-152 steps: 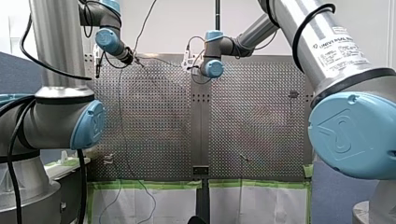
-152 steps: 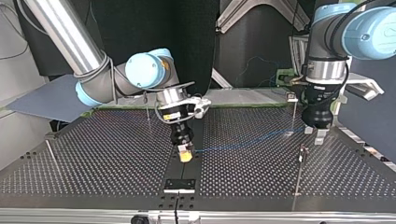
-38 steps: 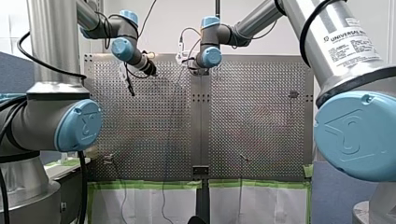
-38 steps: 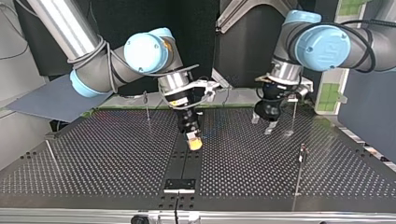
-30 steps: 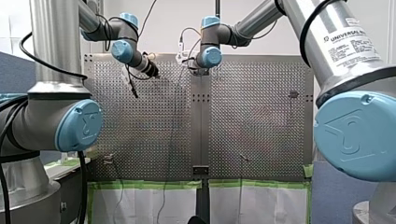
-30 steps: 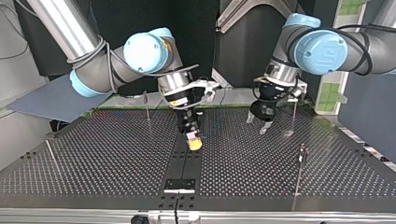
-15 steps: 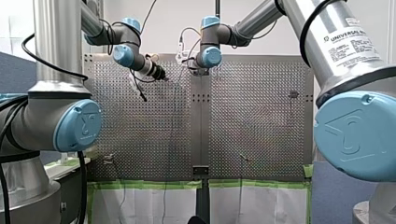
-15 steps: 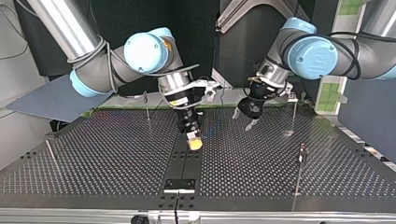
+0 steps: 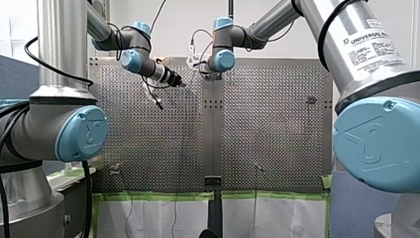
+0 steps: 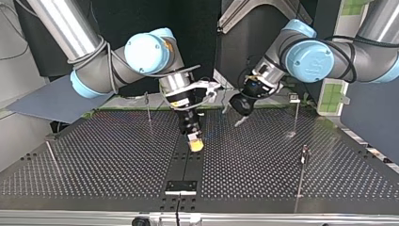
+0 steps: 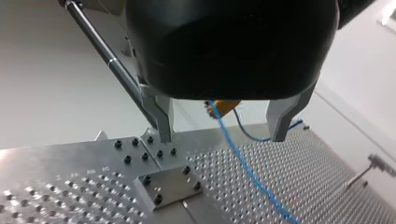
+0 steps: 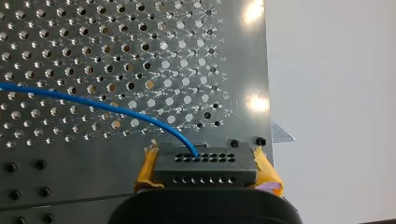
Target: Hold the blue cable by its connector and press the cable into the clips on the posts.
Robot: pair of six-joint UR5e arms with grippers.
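Note:
My right gripper (image 12: 205,186) is shut on the black connector (image 12: 205,169), gripping it between yellow pads. The blue cable (image 12: 93,105) leaves the connector's face and curves away low over the perforated table (image 12: 116,56). In the top view this gripper (image 10: 194,143) points down near the table's middle seam. My left gripper (image 10: 232,114) hangs tilted just beside it toward the view's right, its metal fingers (image 11: 161,119) open and empty. In the left wrist view the cable (image 11: 247,168) runs ahead between those fingers, up to the yellow pads (image 11: 224,105).
Thin posts stand on the table: one (image 10: 148,110) behind my right gripper, two (image 10: 296,115) (image 10: 303,165) at the top view's right, one (image 10: 52,157) leaning at its left. A small screwed plate (image 10: 180,186) sits on the seam near the front edge.
My left arm has swung from the post at the top view's right toward my right gripper and tilted, its fingers still open. My right gripper has moved a little toward the table's back with the connector.

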